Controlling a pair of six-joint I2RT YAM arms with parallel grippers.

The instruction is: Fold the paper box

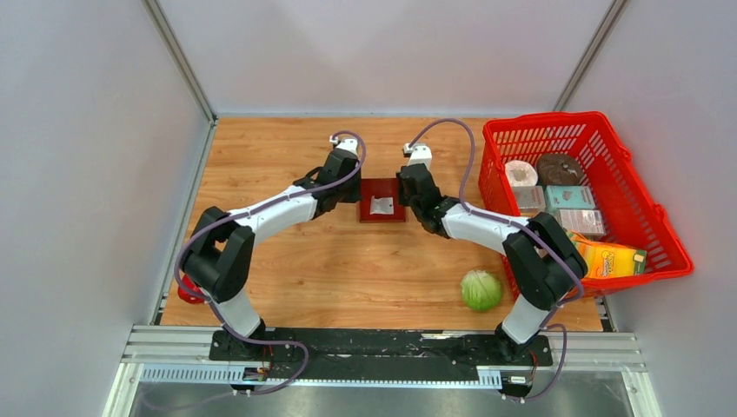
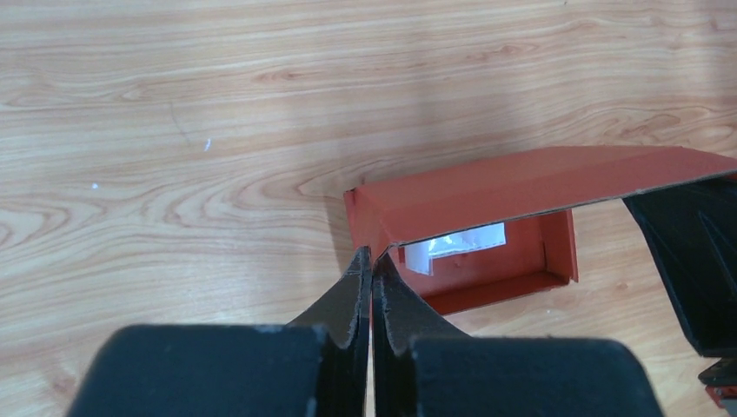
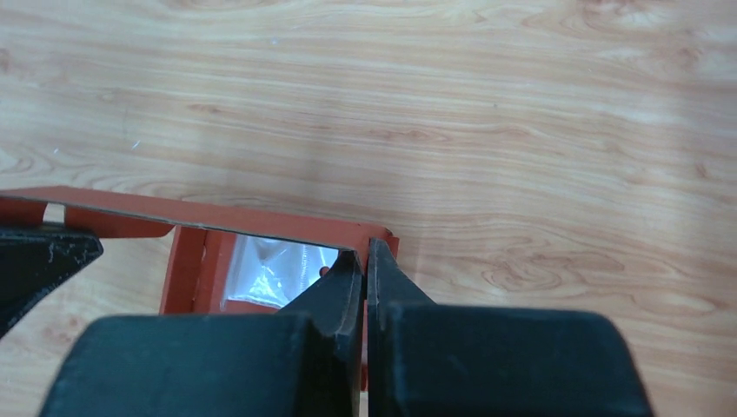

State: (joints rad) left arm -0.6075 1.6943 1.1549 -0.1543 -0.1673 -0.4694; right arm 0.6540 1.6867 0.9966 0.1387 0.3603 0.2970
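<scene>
The dark red paper box lies on the wooden table between my two grippers, with a small clear plastic packet inside. My left gripper is shut on the left corner of the box's raised flap; in the left wrist view the gripper pinches that corner of the flap. My right gripper is shut on the right corner of the flap; in the right wrist view the gripper pinches the edge of the flap. The flap stands tilted over the box's open top.
A bright red plastic mesh basket with several packaged goods stands at the right. A green cabbage lies near the right arm's base. A small red object sits at the table's left edge behind the left arm.
</scene>
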